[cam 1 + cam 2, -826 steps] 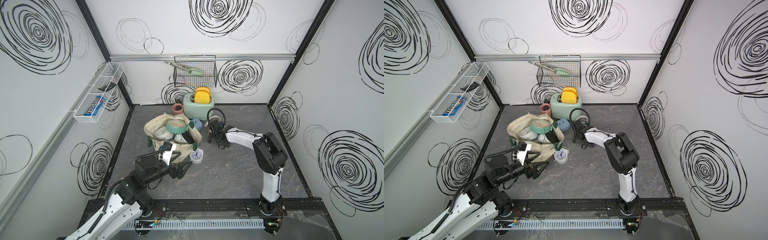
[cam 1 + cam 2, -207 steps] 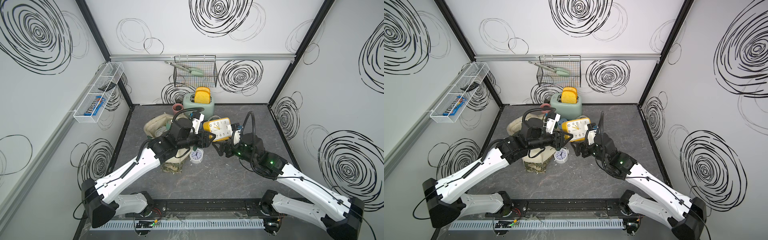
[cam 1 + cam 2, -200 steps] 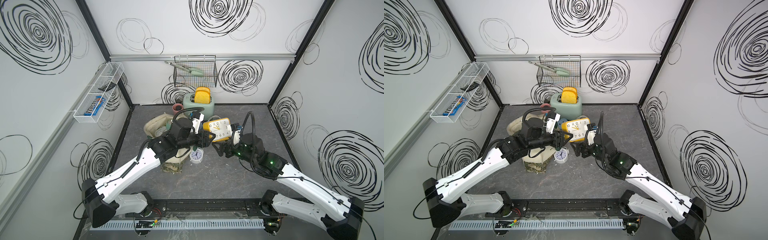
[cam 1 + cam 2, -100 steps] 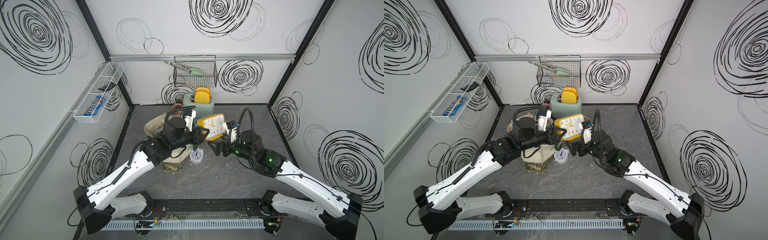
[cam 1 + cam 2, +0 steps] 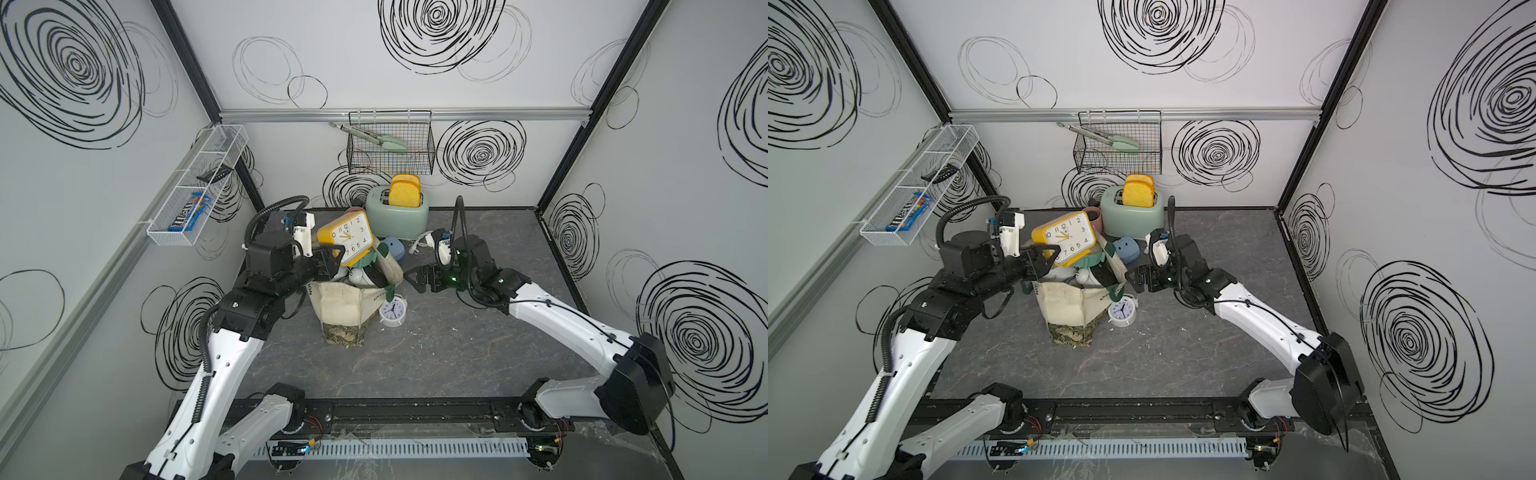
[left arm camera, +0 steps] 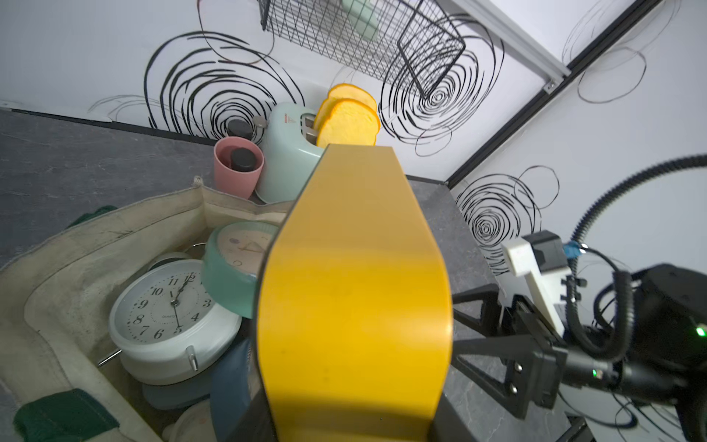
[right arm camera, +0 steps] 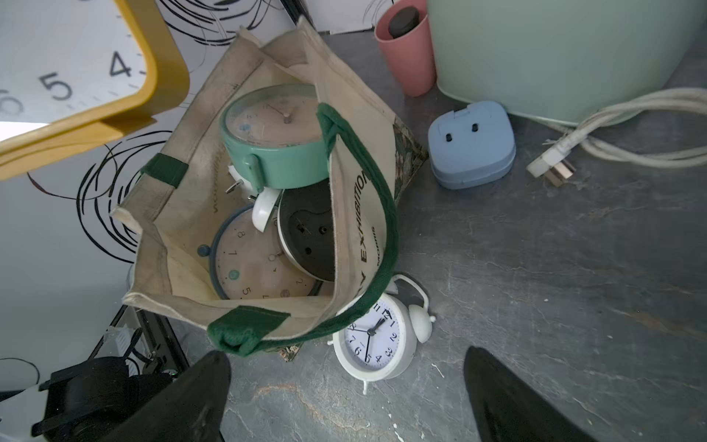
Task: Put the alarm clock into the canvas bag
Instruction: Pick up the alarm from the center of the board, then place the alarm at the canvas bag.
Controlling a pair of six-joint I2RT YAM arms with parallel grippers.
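Left fingers pinch the stiff, probably slippery yellow alarm clock by its edge above the canvas bag; right fingers gape empty

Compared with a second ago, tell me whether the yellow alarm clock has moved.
Yes. In a top view the yellow alarm clock has shifted from the toaster's right to its left, over the canvas bag.

Bright and even, lit softly from overhead; only faint shadows on the surface below the right gripper. Crisp in both top views, with wide-angle stretch toward the edges. In the wrist views, alarm clock in the left gripper softly blurred with mild sheen; right gripper's fingers dark, out of focus.
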